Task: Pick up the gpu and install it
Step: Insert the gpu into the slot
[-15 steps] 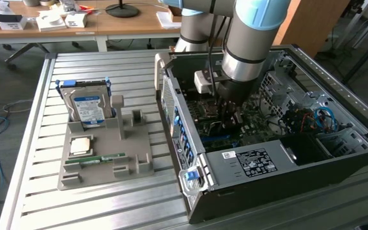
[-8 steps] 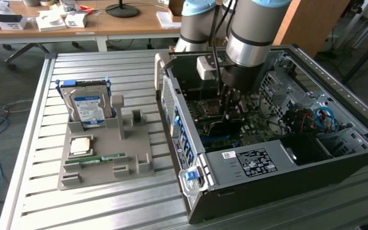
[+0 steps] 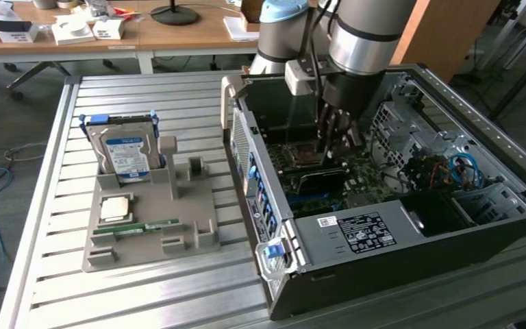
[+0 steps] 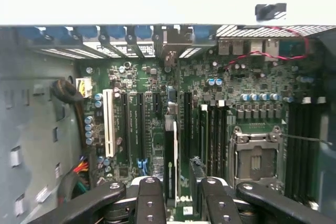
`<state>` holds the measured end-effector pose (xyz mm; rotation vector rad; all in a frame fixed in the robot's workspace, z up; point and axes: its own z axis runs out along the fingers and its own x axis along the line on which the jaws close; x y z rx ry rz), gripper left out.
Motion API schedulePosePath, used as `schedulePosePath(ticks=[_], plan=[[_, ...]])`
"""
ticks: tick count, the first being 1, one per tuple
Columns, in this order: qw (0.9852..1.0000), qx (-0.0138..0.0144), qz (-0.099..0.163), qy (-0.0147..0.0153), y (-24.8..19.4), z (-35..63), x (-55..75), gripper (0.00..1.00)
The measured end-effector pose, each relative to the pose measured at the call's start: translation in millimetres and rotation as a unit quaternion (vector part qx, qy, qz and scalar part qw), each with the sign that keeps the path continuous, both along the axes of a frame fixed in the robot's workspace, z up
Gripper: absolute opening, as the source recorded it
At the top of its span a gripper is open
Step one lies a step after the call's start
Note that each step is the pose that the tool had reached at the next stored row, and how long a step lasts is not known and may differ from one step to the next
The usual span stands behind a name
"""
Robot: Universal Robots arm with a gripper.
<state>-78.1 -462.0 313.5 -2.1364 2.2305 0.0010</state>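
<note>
The install step is in hand: the pick-up looks done, and the gpu (image 4: 171,158) is already inside the open case (image 3: 400,226), standing in its slot on the motherboard (image 4: 210,103).

In the wrist view the end effector (image 4: 178,195) sits at the bottom centre of the frame, its two dark fingers (image 4: 151,203) open, with a gap between them and the card. The gpu runs up the middle of that frame as a thin dark strip with a paler edge, roughly in line with the long slots (image 4: 186,116) at centre. Its edge connector is already in a slot. The row of blue rear slot clips (image 4: 113,32) crosses the upper part of the frame, where the card's bracket end would have to sit.

By my judgement the next move calls for raising the open gripper away, leaving the card in place; any tilt could jam the connector or load the board.

In the exterior view the arm (image 3: 364,41) comes down from the top centre, nearly vertical, with the wrist pointing into the case near the CPU socket (image 3: 301,156). At left of the frame, on the table (image 3: 80,301), a grey holder (image 3: 167,205) keeps the hard drive (image 3: 126,154) and a green memory stick (image 3: 140,227).
</note>
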Motion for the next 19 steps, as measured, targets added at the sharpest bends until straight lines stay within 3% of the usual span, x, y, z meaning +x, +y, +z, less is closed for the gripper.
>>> schedulePosePath(ticks=[19], plan=[[1.0,0.0,0.0,0.0,0.1,44.7,0.3,0.33]])
